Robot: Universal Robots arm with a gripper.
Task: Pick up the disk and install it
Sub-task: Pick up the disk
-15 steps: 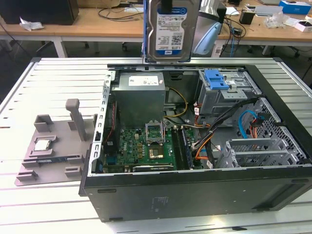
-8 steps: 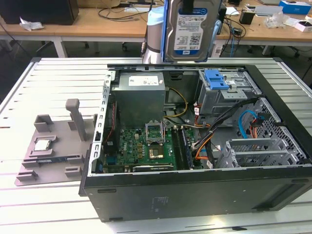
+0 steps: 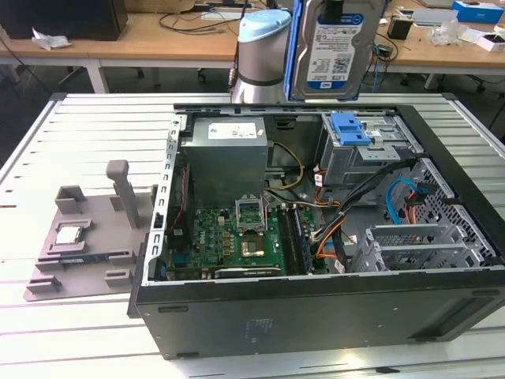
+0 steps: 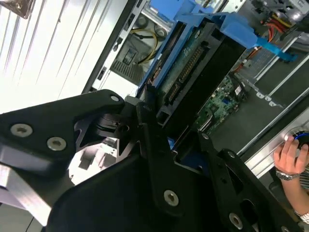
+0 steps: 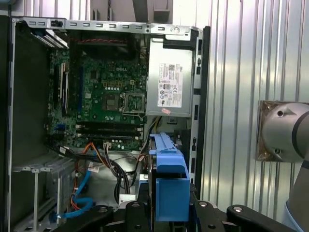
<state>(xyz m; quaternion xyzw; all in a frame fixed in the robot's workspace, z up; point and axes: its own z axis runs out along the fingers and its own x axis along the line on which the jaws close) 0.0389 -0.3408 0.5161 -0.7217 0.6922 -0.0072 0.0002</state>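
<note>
Hanging toward one o'clock in the exterior view, the flat silver hard drive with a white-and-blue label and blue plastic rails [image 3: 334, 47] is held above the open black computer case [image 3: 316, 316]. In the first wrist view we see the black claw [image 5: 170, 211] clamped on its edges. The grey metal cage with a blue latch [image 3: 347, 158] sits at six o'clock from it.

Slotted silver aluminium surface [image 3: 79, 126] catching bright glare, light wooden desks [image 3: 158, 35] on white legs behind it, black cables [image 3: 193, 17] strewn across them, dark floor [image 3: 43, 79] beneath.
</note>
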